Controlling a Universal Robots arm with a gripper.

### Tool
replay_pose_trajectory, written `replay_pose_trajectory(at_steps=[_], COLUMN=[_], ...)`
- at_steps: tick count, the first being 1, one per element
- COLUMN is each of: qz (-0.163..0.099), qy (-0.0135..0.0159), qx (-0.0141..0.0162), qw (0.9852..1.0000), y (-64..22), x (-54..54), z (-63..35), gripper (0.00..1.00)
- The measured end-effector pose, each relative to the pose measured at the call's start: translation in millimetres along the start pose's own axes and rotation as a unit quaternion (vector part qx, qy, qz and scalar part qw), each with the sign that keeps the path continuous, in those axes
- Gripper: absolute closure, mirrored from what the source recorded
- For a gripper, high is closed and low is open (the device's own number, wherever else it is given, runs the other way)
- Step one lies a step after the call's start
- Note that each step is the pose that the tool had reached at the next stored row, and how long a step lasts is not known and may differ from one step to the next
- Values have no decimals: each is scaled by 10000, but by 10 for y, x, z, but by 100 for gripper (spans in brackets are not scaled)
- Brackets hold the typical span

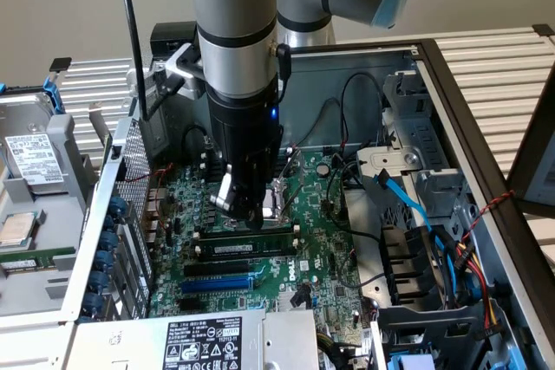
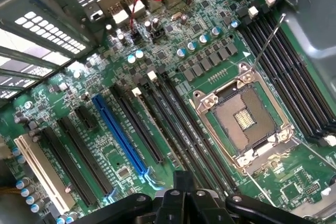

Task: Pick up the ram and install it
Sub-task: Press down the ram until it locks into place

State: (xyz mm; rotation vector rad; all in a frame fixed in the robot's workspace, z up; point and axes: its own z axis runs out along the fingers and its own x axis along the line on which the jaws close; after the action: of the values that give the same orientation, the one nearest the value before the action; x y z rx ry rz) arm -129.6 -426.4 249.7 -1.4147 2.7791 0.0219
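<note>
My gripper (image 1: 251,214) hangs low over the middle of the motherboard (image 1: 321,253) inside the open computer case. Right under it the ram (image 1: 247,246), a thin green stick with a white label, lies along one of the long black slots beside the CPU socket (image 1: 276,201). In the wrist view the ram (image 2: 164,125) is seen edge-on, running between white end clips toward my gripper (image 2: 181,181). The fingers are drawn together at the stick's near end, with nothing held between them. Whether they touch the stick is unclear.
A blue long slot (image 2: 122,139) and further black slots lie beside the ram's slot. Blue and black cables (image 1: 416,214) and a drive cage (image 1: 408,136) crowd the exterior view's right. A hard drive (image 1: 35,158) sits outside the case on the left.
</note>
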Motion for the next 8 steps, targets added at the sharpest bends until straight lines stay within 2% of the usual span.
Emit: replay_pose_trajectory(at_steps=[4,8], qz=[302,570], qy=[-1,-9], qx=[8,7], qw=[9995,9984], y=[0,1], x=[0,0], z=[-1,-2], gripper=[89,89])
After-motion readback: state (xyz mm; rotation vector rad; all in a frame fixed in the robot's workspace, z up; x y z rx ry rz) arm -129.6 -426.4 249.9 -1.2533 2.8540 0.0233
